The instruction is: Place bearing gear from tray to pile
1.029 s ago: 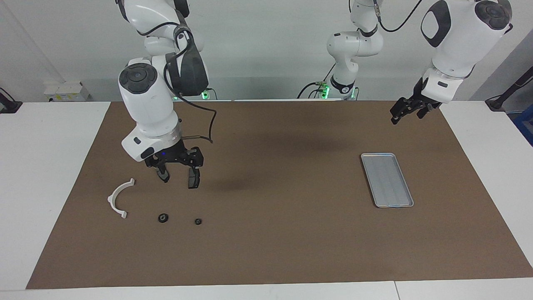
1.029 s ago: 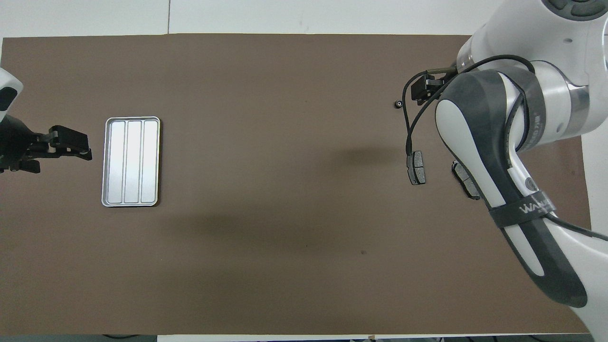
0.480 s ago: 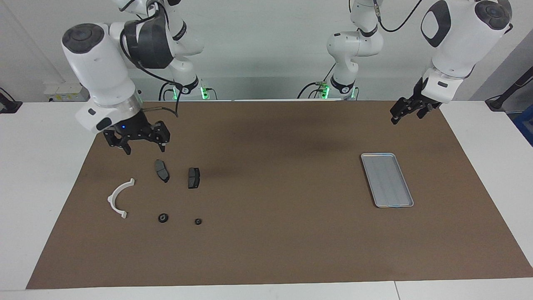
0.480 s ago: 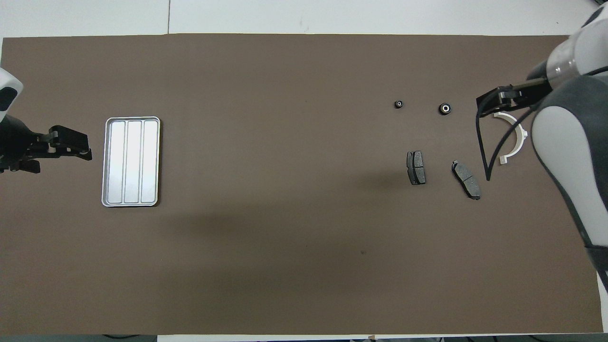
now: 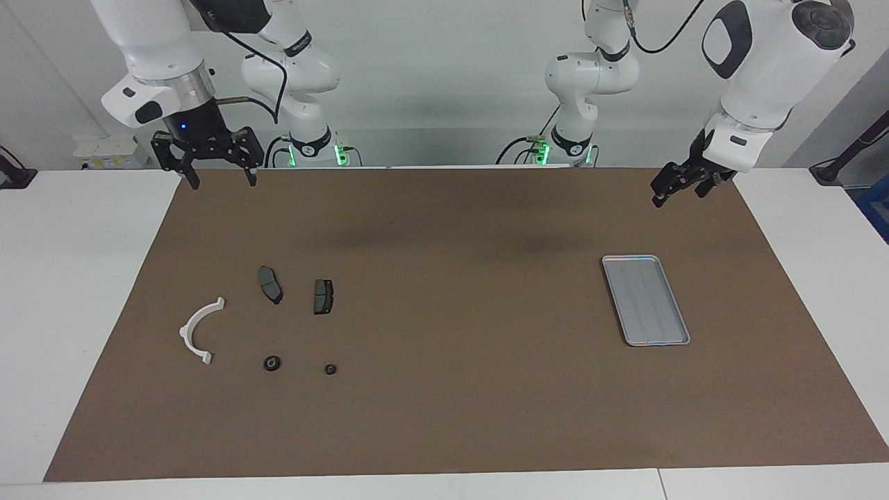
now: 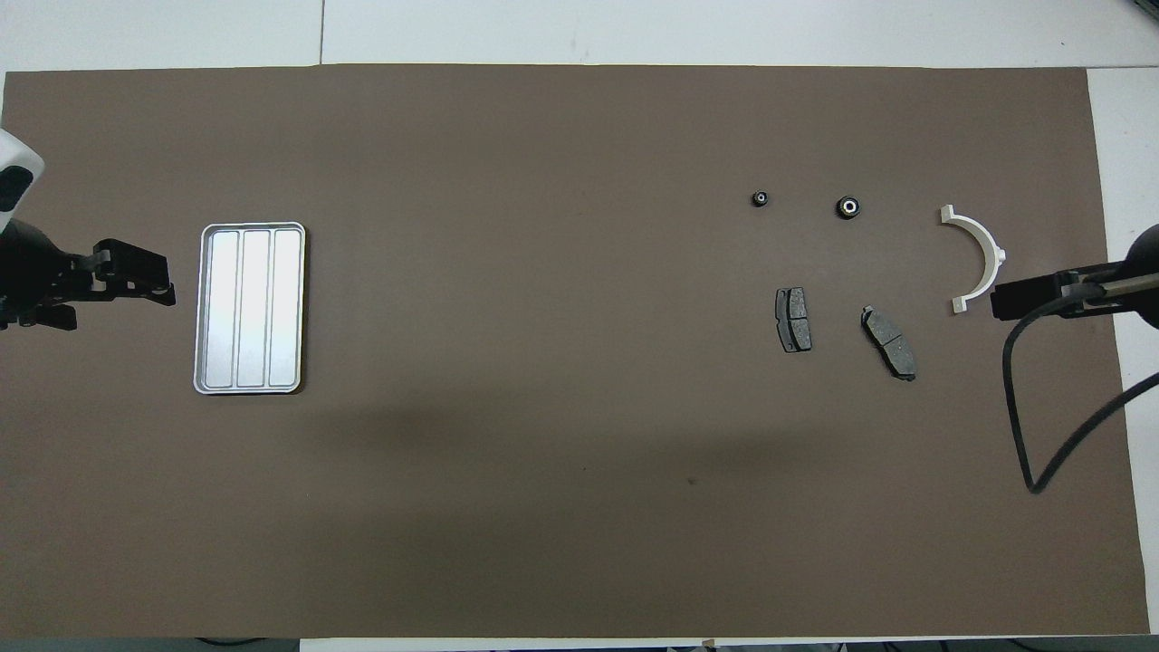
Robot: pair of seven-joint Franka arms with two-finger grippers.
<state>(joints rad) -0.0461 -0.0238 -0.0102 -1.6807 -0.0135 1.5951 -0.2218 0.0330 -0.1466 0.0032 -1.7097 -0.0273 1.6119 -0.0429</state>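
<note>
Nearest the robots, both arms hang raised with nothing in their fingers. The right gripper (image 5: 217,172) hangs over the robots' edge of the brown mat (image 5: 458,417) at the right arm's end of the worktop (image 5: 83,278), its two fingers pointing down and spread wide apart. The left gripper (image 5: 677,186) hangs over the middle of the mat's edge at the left arm's end, also raised; its fingers look parted, empty.

Farther out lies the tray (image 5: 646,299), flat on the mat toward the left arm's end, well apart from the left gripper and holding nothing.

At the right arm's end the pile is spread loosely. Two dark brake pads (image 5: 270,284) lie side by side but apart, well clear of the right gripper's fingers. The white bracket (image 5: 197,329) lies a little farther out, toward the worktop's end. Farthest from the robots sit two small black round parts: the larger bearing gear (image 5: 272,363) just beside the bracket's end, and a smaller ring (image 5: 330,369) near it. Neither touches anything else, and both lie well apart from either gripper.
</note>
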